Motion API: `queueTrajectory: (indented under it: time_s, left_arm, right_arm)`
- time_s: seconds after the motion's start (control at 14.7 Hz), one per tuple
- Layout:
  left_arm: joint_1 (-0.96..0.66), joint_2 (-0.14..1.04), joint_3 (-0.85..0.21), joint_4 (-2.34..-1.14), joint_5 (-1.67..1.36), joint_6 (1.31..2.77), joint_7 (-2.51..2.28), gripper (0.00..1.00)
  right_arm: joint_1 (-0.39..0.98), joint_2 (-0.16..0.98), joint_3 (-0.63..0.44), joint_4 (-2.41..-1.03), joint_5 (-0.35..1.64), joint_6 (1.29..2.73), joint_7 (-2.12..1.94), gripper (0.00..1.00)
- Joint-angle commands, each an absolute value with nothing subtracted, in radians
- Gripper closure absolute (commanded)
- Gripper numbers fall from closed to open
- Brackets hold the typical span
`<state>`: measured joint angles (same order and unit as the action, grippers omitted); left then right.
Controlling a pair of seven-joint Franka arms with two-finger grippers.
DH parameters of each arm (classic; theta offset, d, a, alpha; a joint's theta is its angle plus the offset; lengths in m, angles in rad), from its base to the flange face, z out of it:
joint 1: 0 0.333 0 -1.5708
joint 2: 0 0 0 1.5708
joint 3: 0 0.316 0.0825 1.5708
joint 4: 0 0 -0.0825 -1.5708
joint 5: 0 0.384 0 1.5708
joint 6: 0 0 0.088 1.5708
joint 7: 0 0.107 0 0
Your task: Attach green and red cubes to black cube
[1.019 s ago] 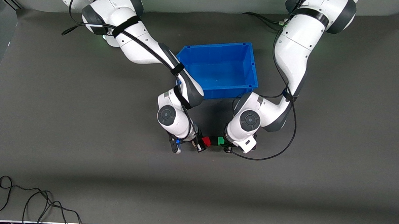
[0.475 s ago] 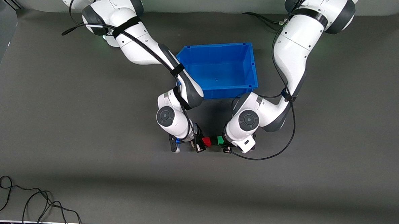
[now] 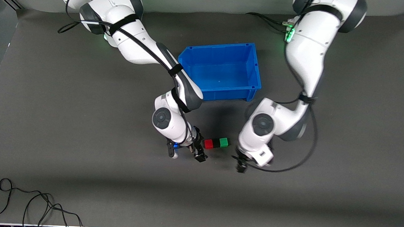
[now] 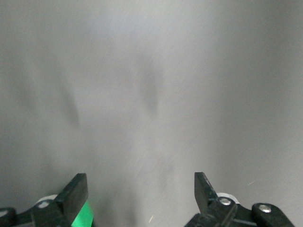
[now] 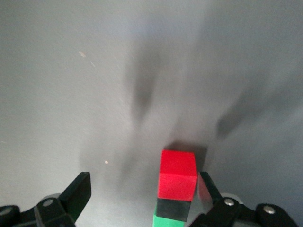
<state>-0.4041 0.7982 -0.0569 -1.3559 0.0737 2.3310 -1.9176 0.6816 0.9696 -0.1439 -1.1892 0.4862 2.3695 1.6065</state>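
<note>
The red cube (image 3: 209, 143), the black cube (image 3: 216, 143) and the green cube (image 3: 224, 142) lie joined in a row on the grey table, black in the middle. My right gripper (image 3: 185, 153) is open and empty just beside the red end. In the right wrist view the red cube (image 5: 177, 175), black cube (image 5: 173, 208) and green cube (image 5: 169, 221) show close to one finger of the right gripper (image 5: 142, 189). My left gripper (image 3: 240, 164) is open and empty beside the green end, a little apart from it. In the left wrist view a green sliver (image 4: 83, 215) shows by one finger of the left gripper (image 4: 140, 189).
A blue bin (image 3: 218, 46) stands farther from the front camera than the cubes, between the two arms. Loose black cables (image 3: 31, 201) lie at the table's near edge toward the right arm's end.
Both grippers have let go of the cubes and opened. The left gripper drew away from the green cube, the right gripper slightly from the red. The row stays joined on the table.
</note>
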Motion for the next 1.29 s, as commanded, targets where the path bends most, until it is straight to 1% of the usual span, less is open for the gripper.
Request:
queueTrajectory:
  time_s: [0.0,0.14,0.34,0.41,0.48,0.61,0.68,0.81,0.95,1.02,1.22]
  left_arm:
    - [-0.345,0.701,-0.063,-1.387,0.091,2.238,-1.623,0.0]
    - [-0.286,0.628,-0.066,-1.405,0.069,2.148,-1.46,0.0]
    - [-0.223,0.522,-0.066,-1.442,0.041,2.028,-1.156,0.0]
    - [-0.21,0.485,-0.064,-1.466,0.04,1.999,-1.05,0.0]
    - [-0.181,0.448,-0.064,-1.492,0.038,1.976,-0.94,0.0]
    - [-0.146,0.37,-0.064,-1.551,0.016,1.941,-0.76,0.0]
    - [-0.115,0.344,-0.064,-1.558,-0.004,1.916,-0.664,0.0]
    - [-0.077,0.309,-0.06,-1.554,-0.023,1.811,-0.458,0.0]
    - [-0.019,0.27,-0.058,-1.555,-0.023,1.752,-0.277,0.0]
    - [0.001,0.253,-0.058,-1.555,-0.021,1.732,-0.179,0.0]
    - [0.009,0.224,-0.054,-1.542,0.001,1.703,-0.095,0.0]
  right_arm:
    - [0.631,0.876,-0.163,-1.218,0.451,2.223,1.51,0.0]
    - [0.626,0.804,-0.225,-1.25,0.448,2.13,1.412,0.0]
    - [0.634,0.656,-0.328,-1.337,0.446,1.972,1.237,0.0]
    - [0.637,0.605,-0.359,-1.374,0.422,1.935,1.18,0.0]
    - [0.637,0.548,-0.367,-1.411,0.364,1.905,1.137,0.0]
    - [0.635,0.439,-0.367,-1.483,0.237,1.866,1.08,0.0]
    - [0.635,0.392,-0.367,-1.517,0.195,1.85,1.047,0.0]
    - [0.621,0.298,-0.371,-1.586,0.157,1.835,0.942,0.0]
    - [0.553,0.203,-0.359,-1.653,0.095,1.832,0.837,0.0]
    - [0.507,0.161,-0.335,-1.678,0.074,1.816,0.757,0.0]
    - [0.292,0.094,-0.217,-1.678,0.032,1.755,0.502,0.0]
